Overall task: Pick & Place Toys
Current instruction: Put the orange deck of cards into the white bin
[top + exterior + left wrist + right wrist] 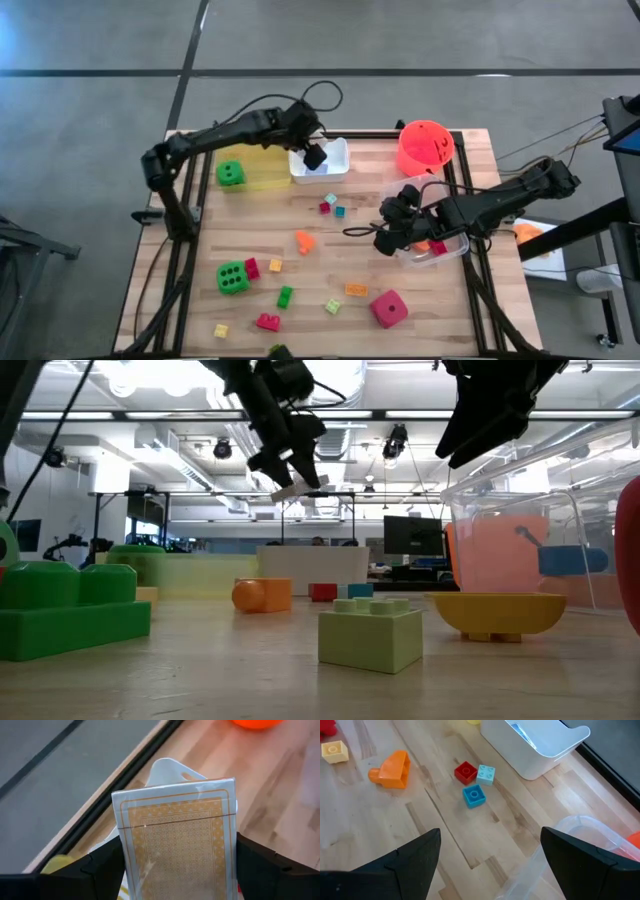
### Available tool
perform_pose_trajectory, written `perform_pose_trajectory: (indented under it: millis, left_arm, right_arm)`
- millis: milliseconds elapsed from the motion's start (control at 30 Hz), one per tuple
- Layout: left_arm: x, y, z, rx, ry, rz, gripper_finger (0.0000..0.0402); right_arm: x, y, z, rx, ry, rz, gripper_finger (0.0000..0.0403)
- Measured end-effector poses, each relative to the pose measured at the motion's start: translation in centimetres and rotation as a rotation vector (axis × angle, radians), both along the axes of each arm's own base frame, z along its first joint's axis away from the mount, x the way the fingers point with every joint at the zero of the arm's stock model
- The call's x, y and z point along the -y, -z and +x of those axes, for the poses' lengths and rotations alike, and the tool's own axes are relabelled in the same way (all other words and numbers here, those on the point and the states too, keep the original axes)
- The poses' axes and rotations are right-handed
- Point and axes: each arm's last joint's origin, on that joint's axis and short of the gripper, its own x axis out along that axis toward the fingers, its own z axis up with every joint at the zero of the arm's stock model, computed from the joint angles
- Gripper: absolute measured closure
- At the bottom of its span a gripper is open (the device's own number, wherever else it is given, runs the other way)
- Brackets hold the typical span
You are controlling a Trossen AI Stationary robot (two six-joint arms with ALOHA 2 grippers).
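Grey floor (pixel 90 110) crossed by dark seam lines. Beyond the table: open workshop, white ceiling beams (pixel 150 435), monitor (pixel 412 536) on distant desk.

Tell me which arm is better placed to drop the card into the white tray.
Left. Its gripper already holds the card between its jaws, right above the white tray. The right gripper is empty, over by the clear tray.

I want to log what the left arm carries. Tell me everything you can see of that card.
The card is a flat, glossy rectangle with a white border and a fine orange-gold lattice back inside a thin frame line. It is clamped by its two side edges between the left hand's dark fingers, held in the air above the white tray. Its other face is hidden.
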Motion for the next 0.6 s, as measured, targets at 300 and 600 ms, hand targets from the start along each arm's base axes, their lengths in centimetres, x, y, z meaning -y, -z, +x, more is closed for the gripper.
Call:
perform_pose_trajectory:
  millis: [300, 600]
  left_arm:
    - [-1.7, 5.5, 2.0, -0.169, 0.092, -0.034, 0.0109]
    - [-2.9, 9.9, 3.0, -0.243, 0.051, -0.09, 0.0112]
  right_arm:
    - [0.0, 0.0, 0.0, 0.001, 0.0, 0.0, 0.0066]
    - [0.0, 0.0, 0.0, 0.008, 0.009, 0.008, 0.0066]
